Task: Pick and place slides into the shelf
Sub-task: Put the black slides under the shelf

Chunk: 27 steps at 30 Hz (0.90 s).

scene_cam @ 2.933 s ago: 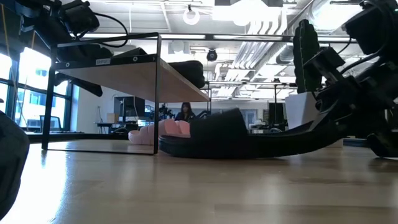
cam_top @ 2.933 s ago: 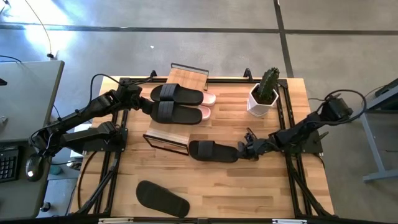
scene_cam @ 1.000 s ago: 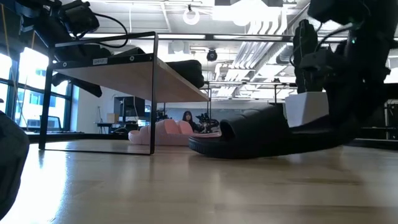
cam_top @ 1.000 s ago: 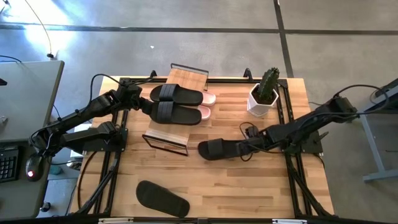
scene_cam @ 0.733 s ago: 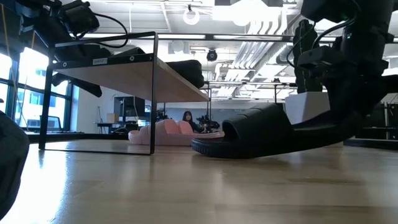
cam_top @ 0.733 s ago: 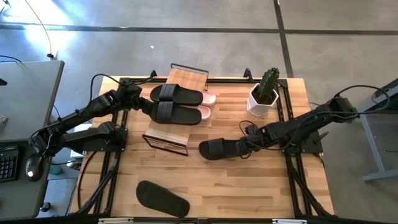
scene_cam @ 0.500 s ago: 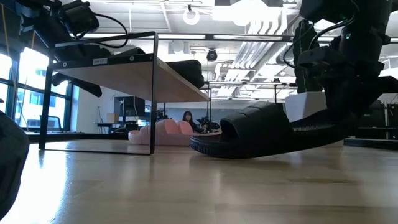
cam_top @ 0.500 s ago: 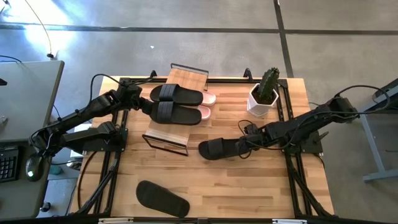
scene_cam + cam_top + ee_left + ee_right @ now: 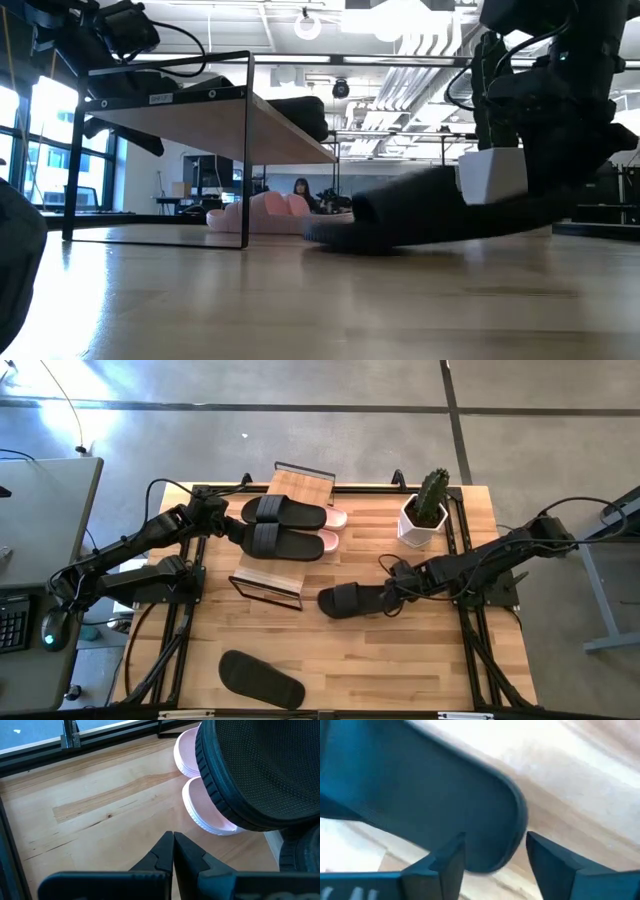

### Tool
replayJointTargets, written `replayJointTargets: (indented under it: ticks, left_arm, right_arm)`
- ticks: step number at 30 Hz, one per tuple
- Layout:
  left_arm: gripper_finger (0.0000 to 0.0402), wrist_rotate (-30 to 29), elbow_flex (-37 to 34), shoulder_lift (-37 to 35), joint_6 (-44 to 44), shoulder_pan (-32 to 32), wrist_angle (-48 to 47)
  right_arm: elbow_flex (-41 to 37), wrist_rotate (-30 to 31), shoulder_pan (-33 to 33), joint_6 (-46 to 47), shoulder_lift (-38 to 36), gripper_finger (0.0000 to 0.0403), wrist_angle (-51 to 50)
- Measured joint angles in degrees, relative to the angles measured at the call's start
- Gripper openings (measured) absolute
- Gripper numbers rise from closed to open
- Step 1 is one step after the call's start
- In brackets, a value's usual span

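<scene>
The shelf (image 9: 283, 532) stands at the far left, with two black slides (image 9: 285, 512) (image 9: 287, 543) on its top board. A pink pair (image 9: 333, 530) lies under it; its ends (image 9: 202, 812) show in the left wrist view. My left gripper (image 9: 231, 527) waits shut by the shelf's left side. A third black slide (image 9: 350, 600) lies mid-table. My right gripper (image 9: 390, 590) is open, its fingers on either side of that slide's heel end (image 9: 495, 835). A fourth black slide (image 9: 262, 680) lies near the front edge. My right gripper's fingers (image 9: 547, 862) point steeply down and stand on either side of the slide's heel end (image 9: 510, 827). The picture is blurred there, and whether either finger touches the slide cannot be told. The slide's toe (image 9: 330, 232) rests on the table.
A white pot with a cactus (image 9: 424, 512) stands at the far right, behind my right arm. Black frame rails (image 9: 470, 650) run along the table's left and right sides. Bare wood (image 9: 400, 670) lies between the mid-table slide and the front edge.
My right gripper has rolled about its own line and shifted a little. The mid-table slide's heel end, held raised above the table a second ago, has sunk toward the wood and blurs in the low view. Its toe has stayed on the table.
</scene>
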Motion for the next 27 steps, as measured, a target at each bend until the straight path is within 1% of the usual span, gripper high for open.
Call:
replayJointTargets:
  ticks: [3, 6, 10, 14, 17, 19, 21, 23, 24, 25, 26, 27]
  left_arm:
    - [0.0001, 0.0, 0.0, 0.0, 0.0, 0.0, 0.0]
    - [0.0001, 0.0, 0.0, 0.0, 0.0, 0.0, 0.0]
    - [0.0001, 0.0, 0.0, 0.0, 0.0, 0.0, 0.0]
    - [0.0001, 0.0, 0.0, 0.0, 0.0, 0.0, 0.0]
    - [0.0001, 0.0, 0.0, 0.0, 0.0, 0.0, 0.0]
    - [0.0001, 0.0, 0.0, 0.0, 0.0, 0.0, 0.0]
    - [0.0001, 0.0, 0.0, 0.0, 0.0, 0.0, -0.2]
    - [0.0001, 0.0, 0.0, 0.0, 0.0, 0.0, -0.6]
    - [0.0001, 0.0, 0.0, 0.0, 0.0, 0.0, -0.7]
    - [0.0001, 0.0, 0.0, 0.0, 0.0, 0.0, -0.9]
    - [0.0001, 0.0, 0.0, 0.0, 0.0, 0.0, -1.0]
    - [0.0001, 0.0, 0.0, 0.0, 0.0, 0.0, -1.1]
  right_arm:
    - [0.0, 2.5, 0.0, 1.7, 0.0, 0.0216, -0.1]
    - [0.0, 3.1, 0.0, 3.2, 0.0, 0.0224, -1.0]
    - [0.0, 2.7, 0.1, 2.8, 0.0, 0.0221, -3.2]
    - [0.0, 2.8, 2.3, -0.6, -1.1, 0.0206, -4.6]
    - [0.1, 4.4, 5.1, 0.3, -3.2, 0.0180, -7.1]
    - [0.1, 5.4, 7.5, 2.9, -4.6, 0.0151, -10.7]
    - [0.1, 5.4, 10.2, 7.8, -5.4, 0.0111, -16.1]
    - [0.1, 5.4, 13.1, 12.6, -5.3, 0.0063, -19.6]
    - [0.1, 5.5, 14.4, 14.4, -5.1, 0.0036, -20.2]
    - [0.1, 6.2, 15.6, 15.1, -4.6, 0.0019, -19.8]
    - [0.1, 7.3, 16.6, 15.4, -4.0, 0.0011, -18.6]
    - [0.1, 8.2, 17.3, 16.3, -3.3, 0.0012, -17.5]
